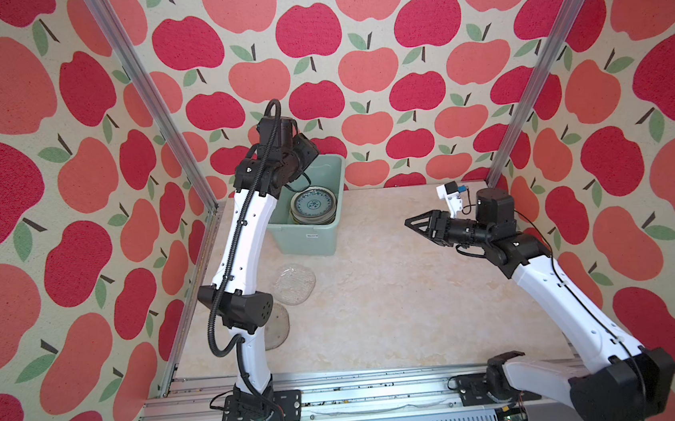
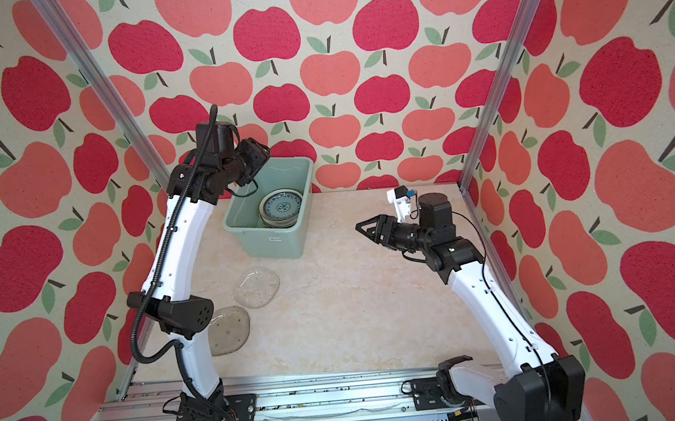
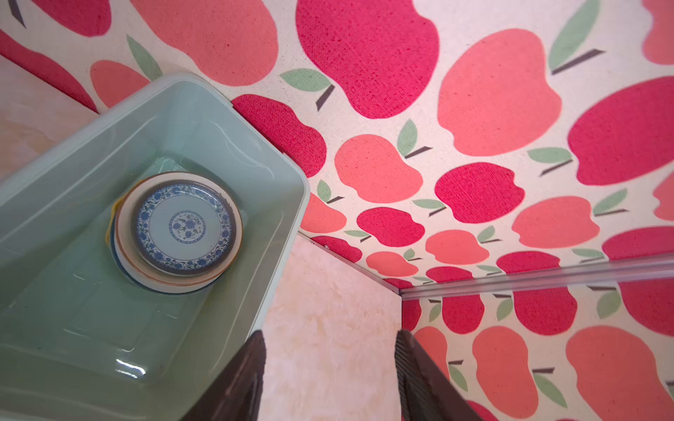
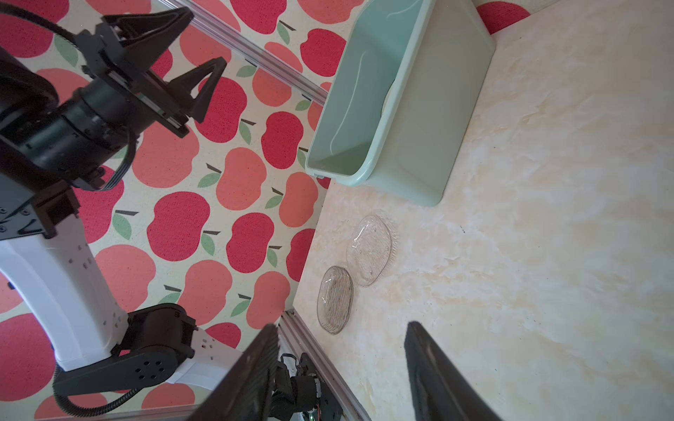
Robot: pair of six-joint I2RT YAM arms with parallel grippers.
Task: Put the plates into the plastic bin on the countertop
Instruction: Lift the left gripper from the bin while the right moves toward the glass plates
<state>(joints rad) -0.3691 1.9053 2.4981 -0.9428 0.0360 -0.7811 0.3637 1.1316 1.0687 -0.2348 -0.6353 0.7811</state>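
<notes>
**Overhead and wrist views of the workspace.** We are looking down on a flat beige-cream marble-look countertop (image 1: 397, 298) enclosed by apple-patterned walls (image 1: 355, 51). The rectangular pale mint-green plastic bin (image 1: 309, 241) is standing at the far left of the countertop, close to the back wall.

Inside it a stack of round plates (image 1: 313, 220) is lying flat. The small white plate with a blue floral pattern (image 3: 182, 227) is on top, and a cream plate with a brown rim (image 3: 123, 233) is sitting directly beneath it.

Two more are lying on the countertop outside the bin, on its near side. The ribbed clear glass plate (image 2: 256, 287) is lying near the bin, and the second clear glass plate (image 2: 229, 329) is just beside it, partly covered by the left arm's elbow (image 2: 186, 312).

The left gripper (image 3: 330, 333) is hovering above the bin, its jaws standing apart with nothing between them. The right gripper (image 1: 410, 224) is hanging over the countertop's right side, well apart from the bin. In the right wrist view we are seeing its jaws apart and empty.
</notes>
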